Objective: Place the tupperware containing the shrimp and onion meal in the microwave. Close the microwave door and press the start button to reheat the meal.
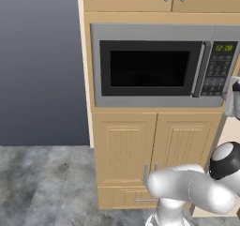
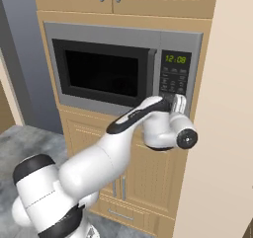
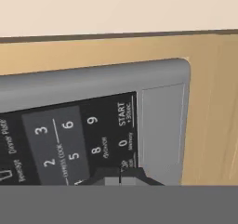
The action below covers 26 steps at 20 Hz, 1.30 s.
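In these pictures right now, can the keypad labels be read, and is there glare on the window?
Hand view: the dark keypad panel is sharp, digits and START readable, but rolled sideways. Left base view: the labels are too small; only the green digital clock display reads. Both base views: the black rectangular window shows no glare.

The tool (image 2: 174, 101), fingers together, presses against the lower keypad (image 2: 174, 80) of the microwave (image 2: 123, 64). The door (image 2: 101, 71) to its left is closed, clock (image 2: 176, 59) above.
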### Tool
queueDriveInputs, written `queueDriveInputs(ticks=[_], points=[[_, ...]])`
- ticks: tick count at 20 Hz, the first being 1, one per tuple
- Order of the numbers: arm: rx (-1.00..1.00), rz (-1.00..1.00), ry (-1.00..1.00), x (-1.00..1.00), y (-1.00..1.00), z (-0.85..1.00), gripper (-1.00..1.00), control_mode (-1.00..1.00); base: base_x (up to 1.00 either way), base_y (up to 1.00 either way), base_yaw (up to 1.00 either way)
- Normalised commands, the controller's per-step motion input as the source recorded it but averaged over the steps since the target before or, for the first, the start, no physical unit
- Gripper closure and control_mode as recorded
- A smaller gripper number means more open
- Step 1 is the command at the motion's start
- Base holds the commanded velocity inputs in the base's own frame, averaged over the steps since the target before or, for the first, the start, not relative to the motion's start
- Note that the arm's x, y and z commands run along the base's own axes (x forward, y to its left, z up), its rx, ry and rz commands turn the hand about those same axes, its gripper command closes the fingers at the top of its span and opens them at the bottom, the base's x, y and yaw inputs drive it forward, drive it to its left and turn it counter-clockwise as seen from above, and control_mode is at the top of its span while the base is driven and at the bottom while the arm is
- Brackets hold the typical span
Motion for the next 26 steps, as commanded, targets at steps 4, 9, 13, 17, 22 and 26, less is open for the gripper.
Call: queueDriveInputs(ticks=[4, 9, 13, 17, 22, 26], points=[[0.10, -0.08, -0.16, 0.23, -0.24, -0.04, 1.00, -1.00, 0.00, 0.00, 0.00], [0.02, -0.10, -0.13, 0.30, -0.05, -0.22, 1.00, -1.00, 0.00, 0.00, 0.00], [0.00, -0.12, -0.11, 0.33, 0.00, -0.32, 1.00, -1.00, 0.00, 0.00, 0.00], [0.00, -0.12, -0.10, 0.33, -0.03, -0.20, 1.00, -1.00, 0.00, 0.00, 0.00], [0.02, -0.12, -0.02, 0.38, -0.19, 0.00, 1.00, -1.00, 0.00, 0.00, 0.00], [0.03, -0.11, 0.00, 0.52, -0.21, 0.00, 1.00, -1.00, 0.00, 0.00, 0.00]])
